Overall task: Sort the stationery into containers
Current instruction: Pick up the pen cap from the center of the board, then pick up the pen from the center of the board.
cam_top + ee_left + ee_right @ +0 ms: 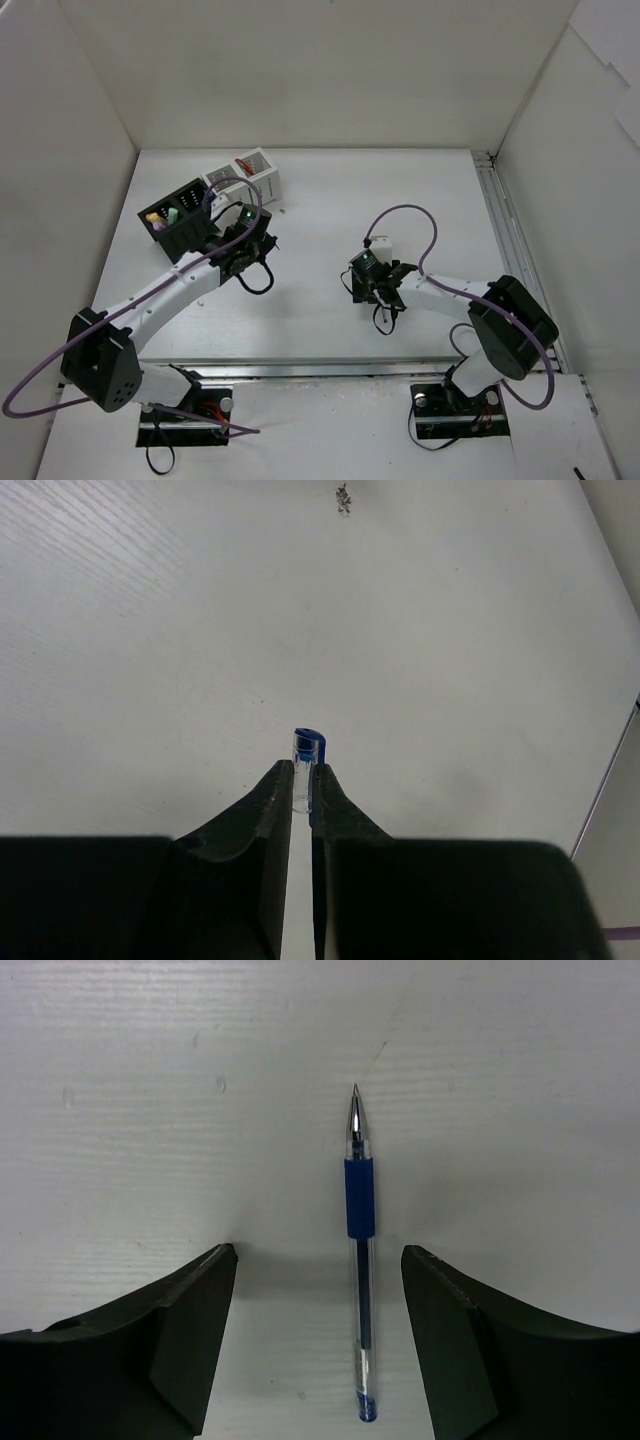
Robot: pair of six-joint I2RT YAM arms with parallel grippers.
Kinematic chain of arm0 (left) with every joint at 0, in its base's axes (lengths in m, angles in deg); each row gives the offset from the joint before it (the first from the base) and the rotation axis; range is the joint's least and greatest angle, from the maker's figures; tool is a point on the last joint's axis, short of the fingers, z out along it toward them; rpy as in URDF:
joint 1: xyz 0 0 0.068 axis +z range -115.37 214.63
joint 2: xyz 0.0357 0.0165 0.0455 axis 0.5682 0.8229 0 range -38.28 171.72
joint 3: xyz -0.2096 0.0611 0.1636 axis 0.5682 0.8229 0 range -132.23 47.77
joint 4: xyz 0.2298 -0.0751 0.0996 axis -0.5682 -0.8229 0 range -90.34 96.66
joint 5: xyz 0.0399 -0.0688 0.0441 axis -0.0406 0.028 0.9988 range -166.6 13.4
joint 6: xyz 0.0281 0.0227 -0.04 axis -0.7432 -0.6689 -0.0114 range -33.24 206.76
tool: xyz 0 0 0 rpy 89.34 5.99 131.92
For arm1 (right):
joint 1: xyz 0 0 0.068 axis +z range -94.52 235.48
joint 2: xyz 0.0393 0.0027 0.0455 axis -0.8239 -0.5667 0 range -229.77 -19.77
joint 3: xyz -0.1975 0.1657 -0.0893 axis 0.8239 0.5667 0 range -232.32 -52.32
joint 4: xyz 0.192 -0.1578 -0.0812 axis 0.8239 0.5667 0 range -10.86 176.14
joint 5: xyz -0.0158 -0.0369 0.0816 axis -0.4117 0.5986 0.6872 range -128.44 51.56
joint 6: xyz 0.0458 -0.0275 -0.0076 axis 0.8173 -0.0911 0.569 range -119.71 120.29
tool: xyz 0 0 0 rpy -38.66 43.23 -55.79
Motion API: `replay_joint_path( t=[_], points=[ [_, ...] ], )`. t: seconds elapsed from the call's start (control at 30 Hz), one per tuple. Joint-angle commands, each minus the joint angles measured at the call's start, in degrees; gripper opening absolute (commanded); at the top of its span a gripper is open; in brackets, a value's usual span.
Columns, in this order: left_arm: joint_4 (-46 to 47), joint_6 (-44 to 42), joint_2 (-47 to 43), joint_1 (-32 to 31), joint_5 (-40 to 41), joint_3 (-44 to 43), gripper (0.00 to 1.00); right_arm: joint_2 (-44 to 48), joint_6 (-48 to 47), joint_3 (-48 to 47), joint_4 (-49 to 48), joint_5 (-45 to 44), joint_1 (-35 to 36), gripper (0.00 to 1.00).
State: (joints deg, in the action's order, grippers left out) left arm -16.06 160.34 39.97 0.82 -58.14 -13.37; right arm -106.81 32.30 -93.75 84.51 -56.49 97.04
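Lying flat on the table, the blue pen sits between the spread fingers of the right gripper — untouched, a little closer to one finger, its long axis pointing straight ahead, across the closing direction. The left gripper, near the black organiser, is clamped on a clear-blue pen — so the right arm is nearer.

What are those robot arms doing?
Two robot arms are sorting pens into boxes. The left claw is shut on a clear pen, close to the black box and white box. The right claw is open around a blue-grip pen lying on the table, not gripping it yet.
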Motion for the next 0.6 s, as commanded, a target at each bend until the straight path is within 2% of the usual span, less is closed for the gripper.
replay_joint_path(
  t=[0.0, 0.1, 0.2, 0.3, 0.47, 0.57],
  points=[
    [1.45, -2.04, -3.55, -0.3, 2.11, -0.99, 0.0, -2.07, 1.04, 0.65, -3.69, 1.26, -1.83, 0.64],
    [1.89, -3.0, -3.99, -0.3, 2.46, -0.73, 0.0, -3.21, 1.04, 0.91, -4.93, 1.43, -2.53, 0.56],
    [1.45, -3.53, -3.82, -0.3, 2.81, -1.34, 0.0, -3.66, 0.86, 0.82, -5.1, 2.13, -2.98, 0.4],
    [1.28, -4.41, -3.73, -0.3, 3.08, -2.13, 0.0, -2.87, 1.56, 2.23, -5.01, 2.66, -2.98, 0.34],
    [1.19, -5.2, -3.29, -0.3, 3.43, -2.93, 0.0, -2.08, 3.76, 5.83, -4.93, 4.07, -3.06, 0.31],
    [1.36, -5.29, -3.03, -0.3, 3.51, -2.93, 0.0, -2.78, 3.76, 5.75, -6.77, 3.9, -2.45, 0.2]
  ],
)
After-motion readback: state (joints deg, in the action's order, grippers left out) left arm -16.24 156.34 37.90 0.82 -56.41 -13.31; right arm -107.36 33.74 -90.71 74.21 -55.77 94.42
